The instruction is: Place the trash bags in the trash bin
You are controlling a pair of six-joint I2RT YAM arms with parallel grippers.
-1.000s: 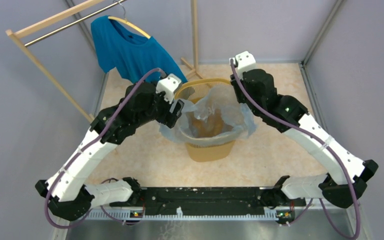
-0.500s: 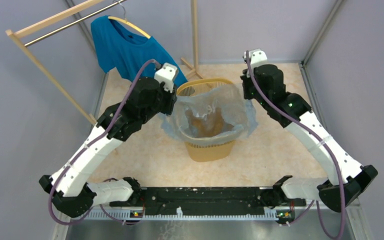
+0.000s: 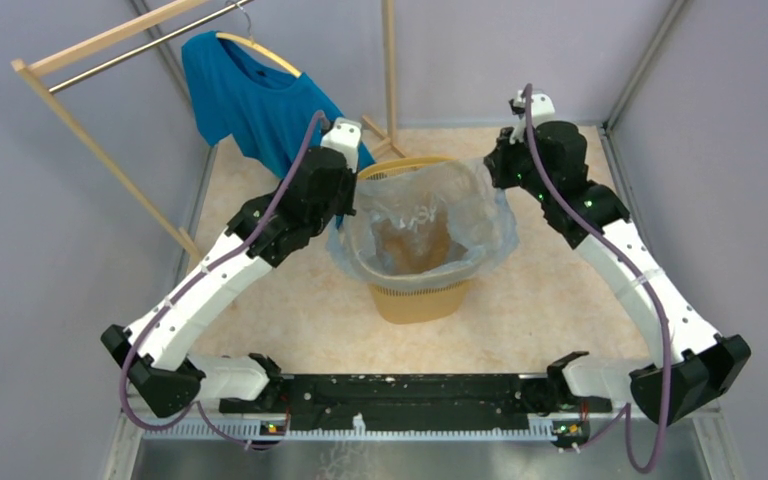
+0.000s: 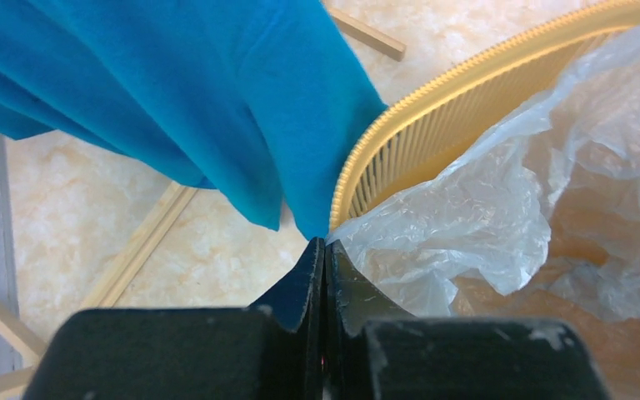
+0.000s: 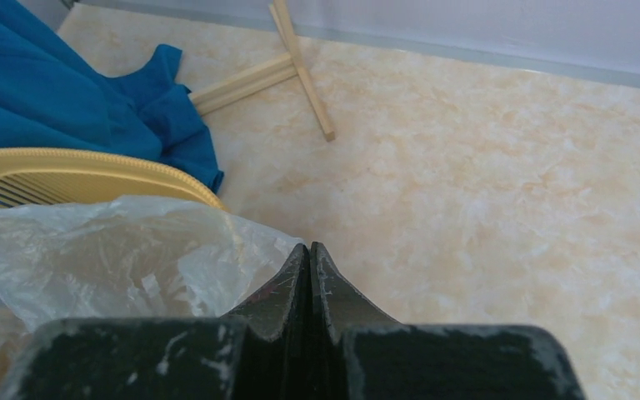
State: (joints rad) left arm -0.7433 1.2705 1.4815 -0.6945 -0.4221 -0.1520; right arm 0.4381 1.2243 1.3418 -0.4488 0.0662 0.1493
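The yellow trash bin [image 3: 422, 300] stands mid-floor. The thin translucent trash bag [image 3: 422, 215] is spread over its mouth, with its near and side edges hanging outside the rim. My left gripper [image 3: 347, 200] is at the bin's far-left corner and my right gripper [image 3: 501, 178] at the far-right corner. In the left wrist view the left gripper [image 4: 325, 244] is shut, with the bag's [image 4: 467, 192] edge meeting its tip beside the bin's rim [image 4: 433, 92]. The right gripper [image 5: 309, 247] is also shut, and the bag [image 5: 92, 250] reaches its left finger near the rim [image 5: 75, 162].
A teal T-shirt [image 3: 250, 95] hangs on a wooden rack [image 3: 390, 70] just behind the bin, close to my left gripper. Its hem [image 4: 175, 83] nearly touches the rim. The rack's feet [image 5: 300, 67] lie on the floor behind. Grey walls close in on three sides.
Both arms swung toward the back of the bin and both grippers closed. The bag's far edge stretched wider but is still inside the back rim.
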